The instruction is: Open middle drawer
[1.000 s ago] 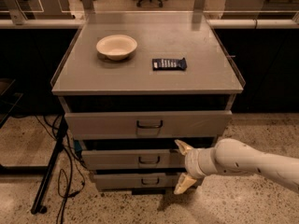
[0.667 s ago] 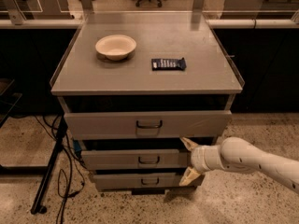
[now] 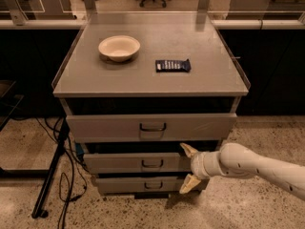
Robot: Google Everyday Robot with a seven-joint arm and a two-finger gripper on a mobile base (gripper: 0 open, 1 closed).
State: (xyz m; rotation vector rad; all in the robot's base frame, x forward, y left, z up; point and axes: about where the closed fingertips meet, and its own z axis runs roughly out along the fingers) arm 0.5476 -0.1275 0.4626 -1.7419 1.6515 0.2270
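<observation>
While the gripper (image 3: 187, 168) hangs at the lower right of the cabinet front, its claw stands spread apart.
Its 2 pale fingers (image 3: 188, 150) bracket the right end of the middle drawer (image 3: 119, 162), low in the frame's centre, right of its dark loop handle (image 3: 152, 164). A bowl (image 3: 119, 47) and a dark packet (image 3: 172, 65) rest on the cabinet top (image 3: 143, 82).
</observation>
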